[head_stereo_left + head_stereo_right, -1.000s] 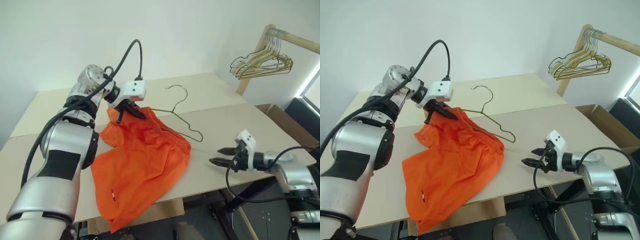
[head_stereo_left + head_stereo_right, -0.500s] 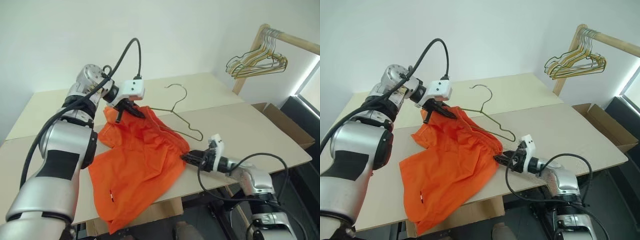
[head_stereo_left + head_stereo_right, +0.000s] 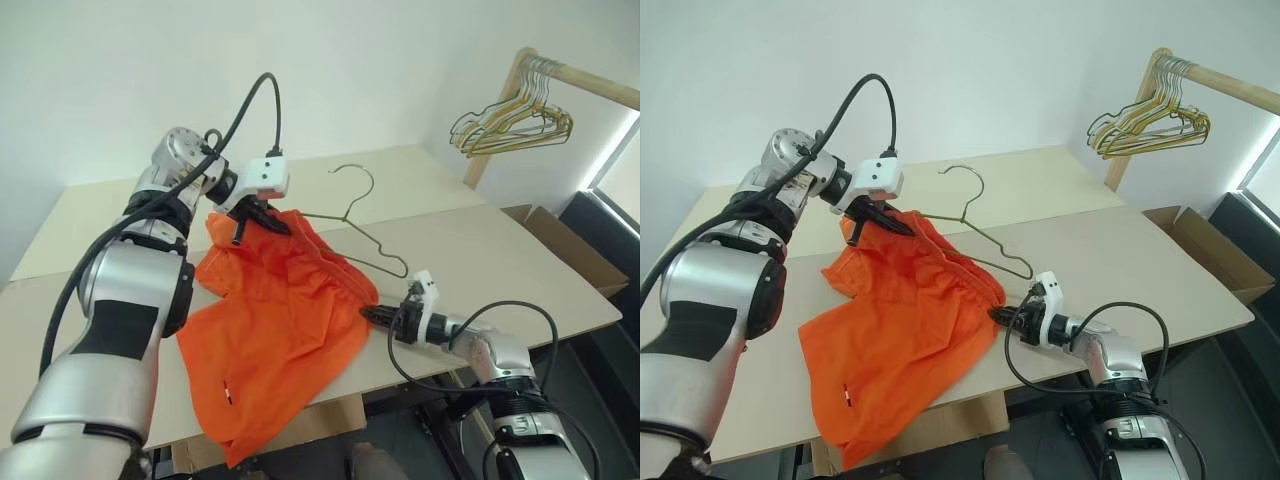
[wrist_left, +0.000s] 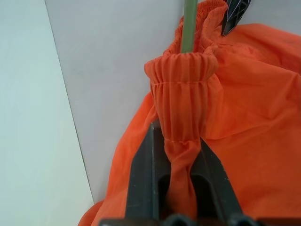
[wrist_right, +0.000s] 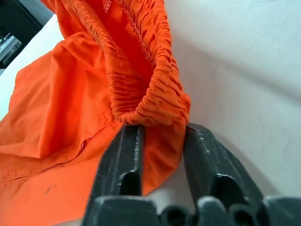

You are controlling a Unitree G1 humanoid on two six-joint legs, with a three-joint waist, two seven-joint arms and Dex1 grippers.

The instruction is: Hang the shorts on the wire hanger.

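The bright orange shorts [image 3: 280,320] lie crumpled on the pale table [image 3: 480,250], one leg hanging over the front edge. My left gripper [image 3: 262,218] is shut on the far end of the gathered waistband [image 4: 181,80] and holds it a little above the table. The thin grey-green wire hanger [image 3: 352,215] lies behind the shorts, hook pointing away, and one wire arm [image 4: 188,23] runs into the waistband opening. At the near end of the waistband [image 5: 155,89], low on the table, my right gripper [image 3: 368,313] is closing its fingers [image 5: 120,155] on a fold of the fabric.
A wooden rail [image 3: 585,80] at the back right carries a bunch of gold and cream hangers [image 3: 515,120]. An open cardboard box [image 3: 565,250] sits beyond the table's right edge. The table's front edge runs just below my right gripper.
My right gripper has moved left along the table to the near end of the waistband and is closing on it. The left gripper keeps its hold in place.
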